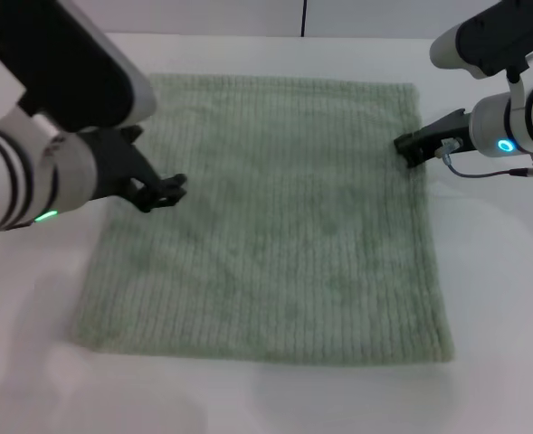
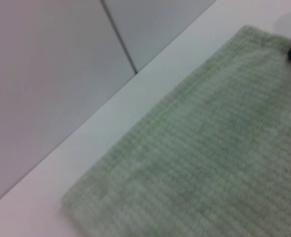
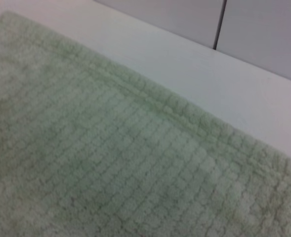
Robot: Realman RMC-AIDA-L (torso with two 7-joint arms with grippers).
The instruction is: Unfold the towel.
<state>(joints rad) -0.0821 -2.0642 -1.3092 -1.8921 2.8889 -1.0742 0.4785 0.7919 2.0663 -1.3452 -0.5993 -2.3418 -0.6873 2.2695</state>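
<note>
Left gripper [image 1: 162,191] low over towel's [image 1: 275,235] left edge, toward the far corner; fingers nearly closed, holding nothing as far as I can tell. Towel lies spread flat on the table [image 1: 501,307], roughly square, no fold visible. Right gripper [image 1: 409,148] at towel's right edge, far end; its fingers are closed. Judgement: unfolding looks finished; next move calls for lifting both arms clear without dragging cloth.

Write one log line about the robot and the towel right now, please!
towel: spread flat on table | left gripper: over left edge | right gripper: at right edge
</note>
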